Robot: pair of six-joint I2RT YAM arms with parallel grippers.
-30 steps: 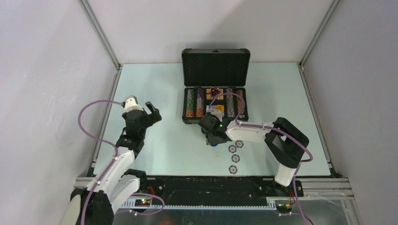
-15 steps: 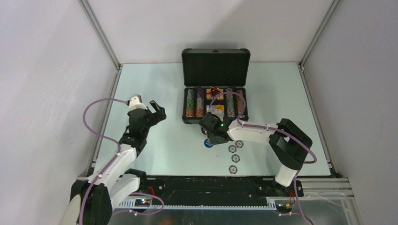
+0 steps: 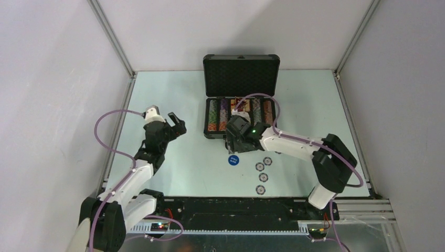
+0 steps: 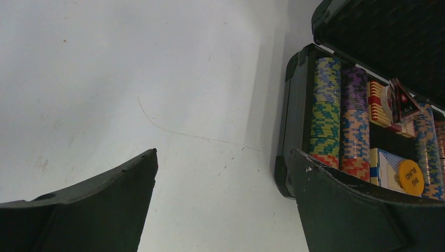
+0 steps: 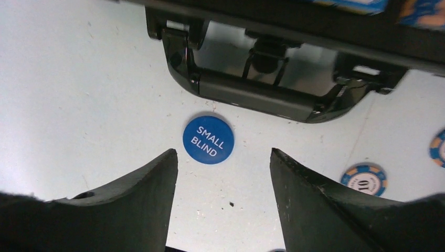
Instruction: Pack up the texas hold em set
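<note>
The dark briefcase (image 3: 240,73) lies open at the back of the table, its tray holding rows of striped chips (image 4: 326,105), a red card box (image 4: 377,101), a dark triangular marker (image 4: 404,100) and an orange button (image 4: 411,177). A blue "SMALL BLIND" button (image 5: 208,139) lies flat on the table in front of the case handle (image 5: 262,97). My right gripper (image 5: 222,152) hovers just above and short of this blue button (image 3: 233,160), open, with nothing between its fingers. My left gripper (image 4: 223,152) is open over bare table, left of the case.
Several loose blue-and-orange chips (image 3: 261,176) lie in a line on the table right of the blue button; one chip (image 5: 363,178) sits beside my right finger. Enclosure walls and metal rails (image 3: 113,39) border the table.
My right gripper has pulled back from the blue button toward the case front and its jaws have spread wider; the button now lies uncovered on the table. The left arm shifted slightly right.
</note>
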